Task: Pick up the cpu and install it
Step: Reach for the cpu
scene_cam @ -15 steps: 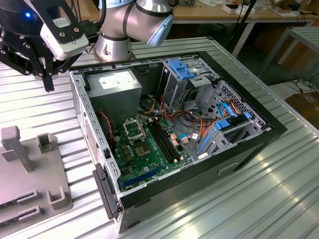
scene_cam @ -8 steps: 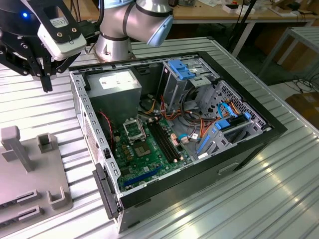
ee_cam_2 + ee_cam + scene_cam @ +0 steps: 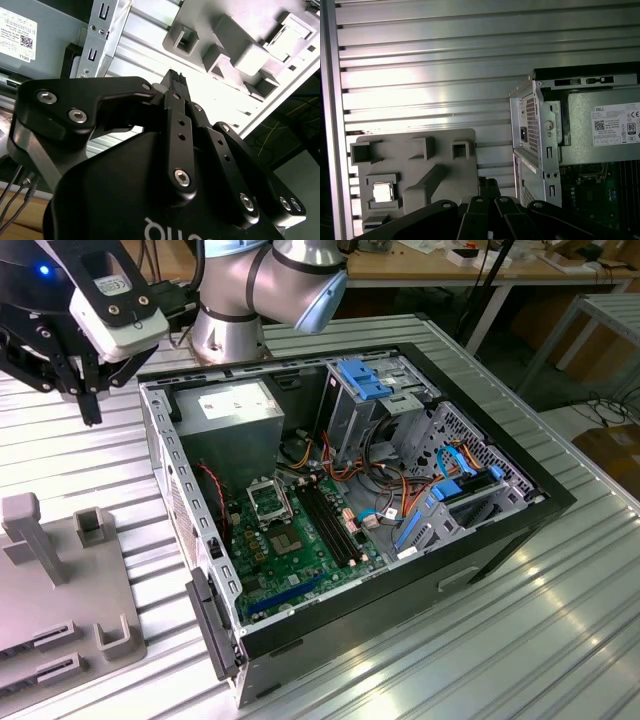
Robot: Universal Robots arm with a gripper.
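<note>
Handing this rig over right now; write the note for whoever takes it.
Tool: shut, holding nothing, over the table between the grey holder and the computer case.
Chip: lying in a pocket of the holder, untouched.
Socket: inside the case, looks empty.
Done: nothing yet.
Left: pickup and install.

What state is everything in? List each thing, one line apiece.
cpu, lying flat in a pocket of the grey tray, not picked up.
gripper, shut and empty, hanging near the tray.
computer case, lying on its side, side panel off, inside exposed.
socket, appears empty.
</note>
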